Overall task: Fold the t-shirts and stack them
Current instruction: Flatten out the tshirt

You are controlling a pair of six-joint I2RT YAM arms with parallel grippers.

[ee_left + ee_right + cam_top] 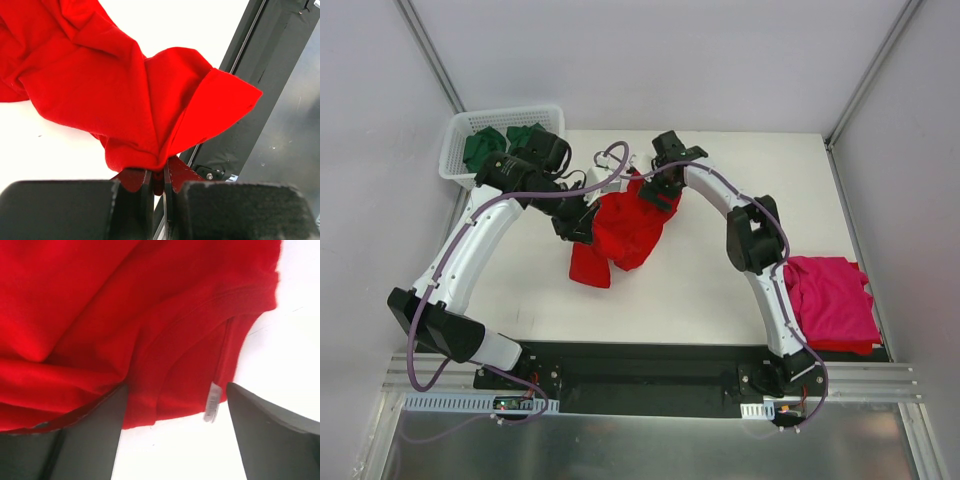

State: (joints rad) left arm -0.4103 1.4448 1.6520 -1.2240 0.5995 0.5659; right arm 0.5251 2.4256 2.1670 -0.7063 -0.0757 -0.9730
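The red shirt (pixel 620 232) hangs bunched over the middle of the table (pixel 720 290), its lower part draped on the surface. The left gripper (pixel 159 182) is clamped tight on a pinch of the fabric, its jaws all but meeting on a thin fold, and the cloth fans out from there in loose creases. The right gripper (pixel 175 400) stands wide open at the neck end. Its fingers (pixel 95 440) sit either side of the collar (pixel 200 315) and the white label (pixel 212 402), holding nothing (one finger may brush a fold; I cannot tell).

Off to the right a pink shirt (pixel 830 300) lies folded near the table edge. Green shirts (pixel 485 148) sit in the basket (pixel 455 170) at the far left corner.

The red shirt looks light, limp and not slippery, so it will sag from any single hold and keep no shape. One pinch leaves it a bundle, so it needs a second hold well apart from the first. The collar seam, or the shoulder just beside it, is probably the best spot, being thicker and easy to find. A grip there should catch an edge rather than a wad, or the shirt will not spread flat for folding.
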